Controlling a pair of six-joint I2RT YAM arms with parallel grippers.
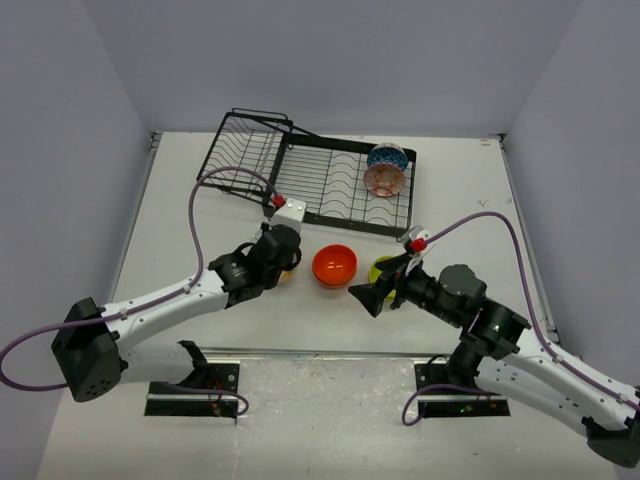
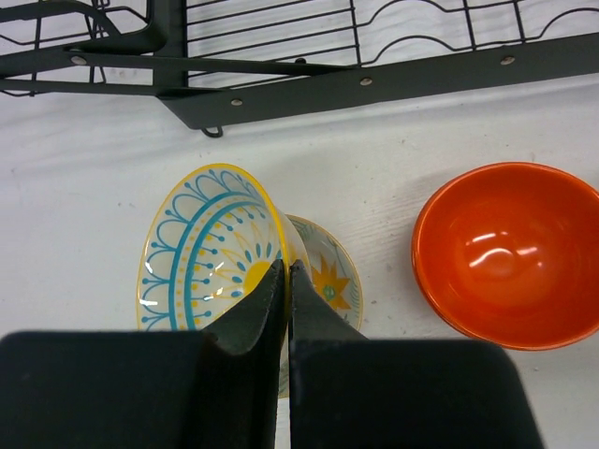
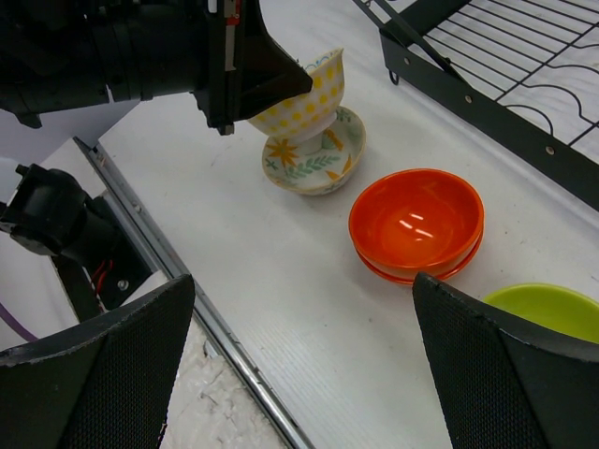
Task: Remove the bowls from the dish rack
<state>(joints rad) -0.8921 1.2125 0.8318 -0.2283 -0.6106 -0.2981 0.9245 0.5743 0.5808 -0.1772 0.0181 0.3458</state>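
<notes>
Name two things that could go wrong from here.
The left fingers pinch the cream bowl by its rim, tilted over the floral bowl; released like this, it might tip or chip.
The open right fingers sit beside the green bowl and orange bowl; a sweep toward the rack could knock them.

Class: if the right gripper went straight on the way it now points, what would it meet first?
That can't be told; the depth of the right gripper relative to the white tabletop is unclear, and so is what it would meet first.

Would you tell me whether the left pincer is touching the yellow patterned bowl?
Touching. The left wrist view shows the left pincer clamping the yellow patterned bowl at its rim.
</notes>
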